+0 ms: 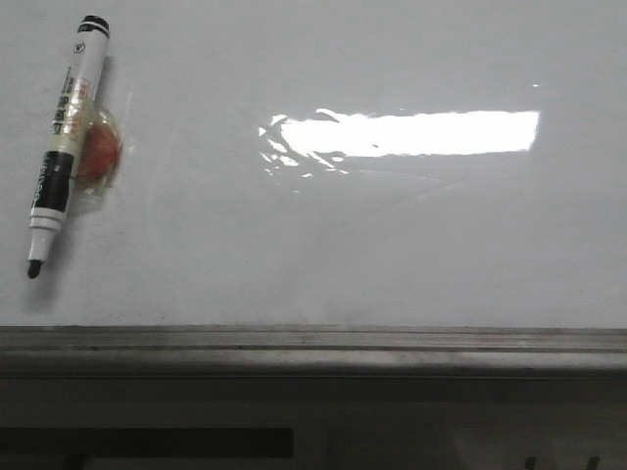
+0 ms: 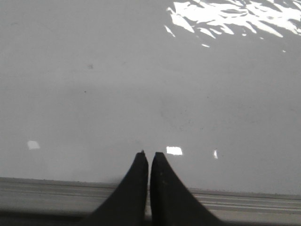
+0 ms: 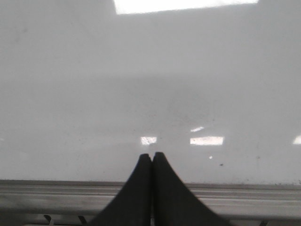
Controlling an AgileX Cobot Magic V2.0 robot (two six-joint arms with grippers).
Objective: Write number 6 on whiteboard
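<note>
Two grippers, both pinched closed on nothing. From my left wrist feed the left gripper [image 2: 149, 155] has its black fingers [image 2: 136, 188] pressed tip to tip, hanging over the near grey rail [image 2: 56, 190] of the whiteboard [image 2: 141, 84]. Same on the right wrist feed: right gripper [image 3: 152, 155] clenched, fingers [image 3: 167, 193] together, also above the rail [image 3: 244, 195] with bare white board [image 3: 141, 70] beyond.

Front feed: neither arm shows. Whiteboard [image 1: 372, 255] fills most of the view, bright light strip [image 1: 411, 133] reflected mid-right, rail [image 1: 313, 343] along the near edge. I see no marker line on the board in any feed, so the number 6 isn't drawn yet. Marker pen [image 1: 67, 142] lies flat at far left, uncapped, black tip [image 1: 34, 266] pointing toward the rail, cap end away. Just beside its barrel and touching it, a small reddish round object in clear wrap [image 1: 98, 155]; can't tell what it is.
</note>
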